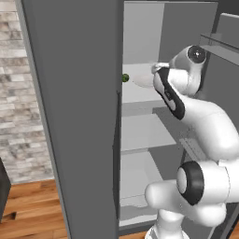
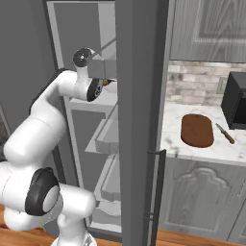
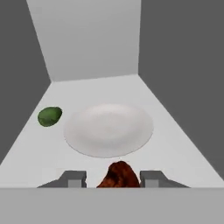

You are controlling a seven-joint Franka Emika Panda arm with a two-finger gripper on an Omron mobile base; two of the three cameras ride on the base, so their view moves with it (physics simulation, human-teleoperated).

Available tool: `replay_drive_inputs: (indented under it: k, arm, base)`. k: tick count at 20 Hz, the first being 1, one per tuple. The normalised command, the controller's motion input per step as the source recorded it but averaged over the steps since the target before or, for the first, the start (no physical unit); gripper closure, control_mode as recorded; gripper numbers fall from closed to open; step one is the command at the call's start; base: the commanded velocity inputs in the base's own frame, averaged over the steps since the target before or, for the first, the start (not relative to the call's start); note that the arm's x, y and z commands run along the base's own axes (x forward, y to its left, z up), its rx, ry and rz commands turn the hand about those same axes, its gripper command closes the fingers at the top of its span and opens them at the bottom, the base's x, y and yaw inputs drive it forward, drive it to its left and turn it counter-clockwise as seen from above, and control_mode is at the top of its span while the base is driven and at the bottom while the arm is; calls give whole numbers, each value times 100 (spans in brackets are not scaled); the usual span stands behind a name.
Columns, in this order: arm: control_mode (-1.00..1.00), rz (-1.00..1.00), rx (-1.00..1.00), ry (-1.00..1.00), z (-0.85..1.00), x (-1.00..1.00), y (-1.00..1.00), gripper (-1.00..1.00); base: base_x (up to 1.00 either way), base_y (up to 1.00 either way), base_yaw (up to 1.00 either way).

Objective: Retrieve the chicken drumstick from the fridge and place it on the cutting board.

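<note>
Gripping chicken drumstick (image 3: 118, 175) between narrowed hand (image 3: 113, 178) inside fridge (image 1: 74, 116); risk: shallow pinch slips, drumstick drops onto shelf during withdrawal toward cutting board (image 2: 197, 130).

White plate (image 3: 108, 129), green item (image 3: 50, 116) occupy shelf; fridge (image 3: 175, 65) walls flank.

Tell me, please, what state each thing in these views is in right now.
fridge: door open, shelves exposed.
chicken drumstick: between the fingertips, lifted off the plate.
gripper: shut on the chicken drumstick, inside the fridge.
white plate: bare, on the shelf.
green item: resting on the shelf beside the plate.
cutting board: bare, flat on the counter.
knife: lying beside the cutting board.
</note>
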Motion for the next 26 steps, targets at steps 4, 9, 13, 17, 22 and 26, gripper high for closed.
replay_drive_inputs:
  k: [4,9,13,17,22,26]
  arm:
    - [-100,7,-9,4,-96,-100,69,100]
    - [-100,5,-4,6,-100,-100,46,100]
    - [-100,4,0,12,-88,-100,8,100]
    - [-100,0,0,-3,-13,-100,-1,100]
    - [-100,0,0,-12,0,-45,0,100]
    - [-100,0,0,0,0,-6,0,100]
  base:
    - [0,0,0]
    - [0,0,0]
    - [0,0,0]
    - [0,0,0]
    - [0,0,0]
    - [0,0,0]
